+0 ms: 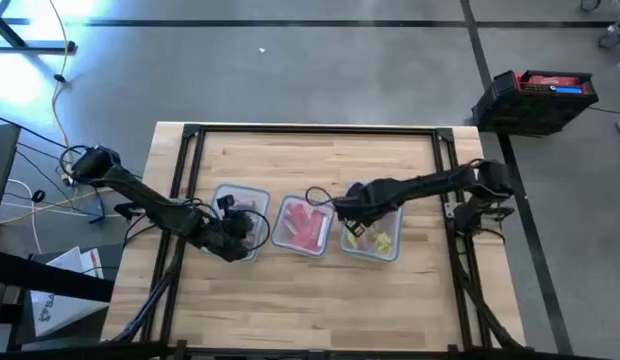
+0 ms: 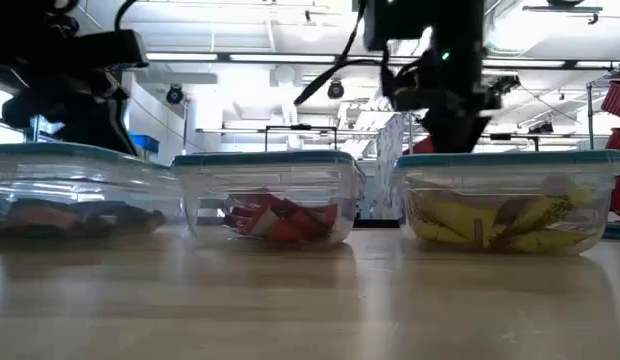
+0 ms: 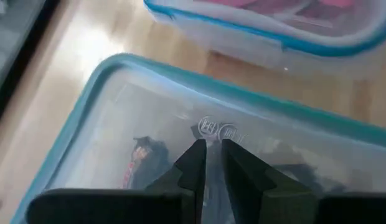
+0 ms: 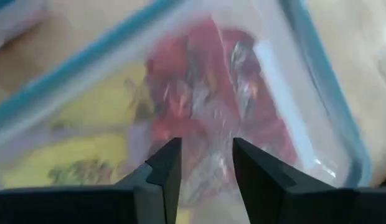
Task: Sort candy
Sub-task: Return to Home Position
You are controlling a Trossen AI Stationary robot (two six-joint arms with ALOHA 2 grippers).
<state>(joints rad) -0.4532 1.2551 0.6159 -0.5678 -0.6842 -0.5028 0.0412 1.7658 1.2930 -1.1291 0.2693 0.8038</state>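
Hovering over left container (image 1: 252, 195), left gripper (image 3: 213, 144) jaws nearly together, right gripper (image 4: 207, 149) jaws apart above red packets (image 4: 211, 93), low view showing yellow packets (image 2: 510, 220) at right.

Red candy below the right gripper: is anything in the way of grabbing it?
Yes, the lid. The right gripper hangs open right over the red candy in its clear container, with the lid seen between them.

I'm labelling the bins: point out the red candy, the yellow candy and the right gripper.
red candy (image 2: 282, 219): low view, pile's middle.
yellow candy (image 2: 500, 221): low view, pile's middle.
right gripper (image 4: 207, 163): right wrist view, between fingertips.
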